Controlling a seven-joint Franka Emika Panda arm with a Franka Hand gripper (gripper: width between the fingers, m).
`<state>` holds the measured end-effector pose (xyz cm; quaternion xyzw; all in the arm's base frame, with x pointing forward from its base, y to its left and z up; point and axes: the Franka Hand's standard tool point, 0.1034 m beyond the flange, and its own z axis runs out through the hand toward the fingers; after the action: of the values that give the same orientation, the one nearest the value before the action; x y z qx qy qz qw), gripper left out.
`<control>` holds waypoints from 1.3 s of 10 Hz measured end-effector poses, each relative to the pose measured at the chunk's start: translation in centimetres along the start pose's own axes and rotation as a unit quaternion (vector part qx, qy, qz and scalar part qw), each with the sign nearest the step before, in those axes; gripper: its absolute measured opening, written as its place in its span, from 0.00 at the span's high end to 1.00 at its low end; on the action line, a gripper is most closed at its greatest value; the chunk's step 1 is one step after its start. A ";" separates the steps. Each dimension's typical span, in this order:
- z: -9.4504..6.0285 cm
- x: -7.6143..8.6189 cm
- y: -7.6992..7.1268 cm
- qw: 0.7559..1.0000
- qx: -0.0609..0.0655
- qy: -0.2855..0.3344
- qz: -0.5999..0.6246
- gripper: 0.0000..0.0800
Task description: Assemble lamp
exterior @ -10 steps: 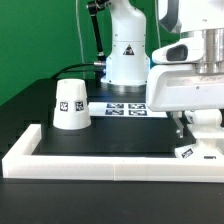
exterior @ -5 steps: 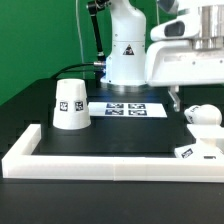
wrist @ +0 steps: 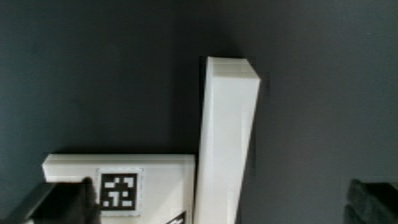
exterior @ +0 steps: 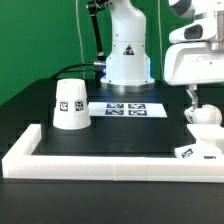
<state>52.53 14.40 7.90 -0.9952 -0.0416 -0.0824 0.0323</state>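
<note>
Robotics lab test bench. A white robot arm (exterior: 127, 45) with a warning sticker stands at the far edge of a black table (exterior: 110, 135), with a green backdrop (exterior: 40, 35) behind it. White bars (exterior: 100, 163) fence the near edge. A marker board (exterior: 128, 108) of printed tags lies before the arm; a white shade (exterior: 71, 103) bears a similar tag.

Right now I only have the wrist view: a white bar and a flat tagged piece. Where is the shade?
Observer: On the table at the exterior view's left, the shade stands well away from the gripper.
Operator: Which way up?
Observer: Wide end down, tag facing the camera.
Operator: And the bulb?
Observer: The bulb sits at the exterior view's right, close by the gripper, beyond the base.
</note>
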 end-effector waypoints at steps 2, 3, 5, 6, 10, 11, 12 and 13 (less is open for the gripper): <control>0.1 0.0 0.2 1.000 0.000 0.000 -0.004 0.13; 0.2 0.4 1.0 1.000 0.000 0.002 -0.016 0.13; 0.6 -1.4 -0.6 1.000 0.006 0.007 -0.025 0.13; 1.0 -2.8 -1.2 0.999 0.008 0.009 -0.034 0.13; 1.3 -4.6 -2.6 0.999 0.012 0.006 -0.051 0.13; 1.3 -4.7 -2.6 0.999 0.011 -0.003 -0.051 0.13; 1.4 -4.8 -2.6 0.999 0.010 -0.006 -0.051 0.13; 1.5 -5.0 -2.5 0.998 0.008 -0.023 -0.053 0.13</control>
<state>47.63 16.57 5.74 -0.9929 -0.0961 -0.0611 0.0353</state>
